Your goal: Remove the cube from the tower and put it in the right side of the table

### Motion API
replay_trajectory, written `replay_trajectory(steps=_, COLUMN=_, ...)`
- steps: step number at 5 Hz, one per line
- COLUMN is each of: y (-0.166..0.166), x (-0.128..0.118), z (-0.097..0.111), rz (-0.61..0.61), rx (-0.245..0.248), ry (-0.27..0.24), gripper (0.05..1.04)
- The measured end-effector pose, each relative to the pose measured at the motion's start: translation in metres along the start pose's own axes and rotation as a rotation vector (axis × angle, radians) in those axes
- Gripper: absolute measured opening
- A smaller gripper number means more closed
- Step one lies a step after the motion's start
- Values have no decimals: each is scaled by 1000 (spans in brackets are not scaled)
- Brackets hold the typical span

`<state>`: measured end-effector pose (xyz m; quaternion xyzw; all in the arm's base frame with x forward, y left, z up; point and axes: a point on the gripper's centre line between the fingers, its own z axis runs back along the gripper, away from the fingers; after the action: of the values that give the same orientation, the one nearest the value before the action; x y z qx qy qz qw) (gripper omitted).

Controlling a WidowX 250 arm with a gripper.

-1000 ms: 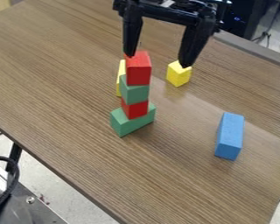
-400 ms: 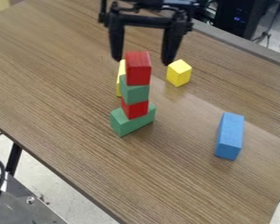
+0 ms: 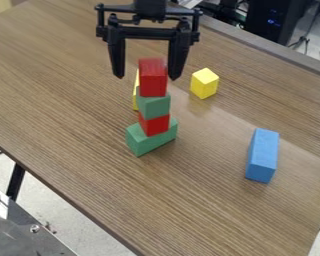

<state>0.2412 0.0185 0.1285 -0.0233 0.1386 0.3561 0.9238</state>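
My gripper (image 3: pixel 148 77) hangs at the top of the tower, its fingers wide apart. The upper red block (image 3: pixel 152 80) shows between the fingers, with the right one close beside it; whether they touch is hard to tell. Under that red block come a green block (image 3: pixel 154 106), a smaller red cube (image 3: pixel 154 125) and a wider green block (image 3: pixel 151 140) resting on the brown table (image 3: pixel 209 200). The tower stands upright, its top block set slightly to the left.
A yellow block (image 3: pixel 135 96) stands partly hidden behind the tower. To the tower's right and farther back sits a yellow cube (image 3: pixel 204 84), and a long blue block (image 3: pixel 262 155) lies toward the table's right side.
The gripper has moved left, from behind and right of the tower to around its top. The upper red block has shifted slightly left on the green one.
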Motion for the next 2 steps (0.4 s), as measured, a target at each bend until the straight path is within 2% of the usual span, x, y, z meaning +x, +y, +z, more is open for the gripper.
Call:
replay_trajectory(steps=1, y=-7, x=0, z=-2, rz=-22, rx=1, ry=-13, gripper=969)
replay_trajectory(steps=2, y=-14, x=-1, z=-8, rz=-55, rx=0, ry=-12, gripper=691)
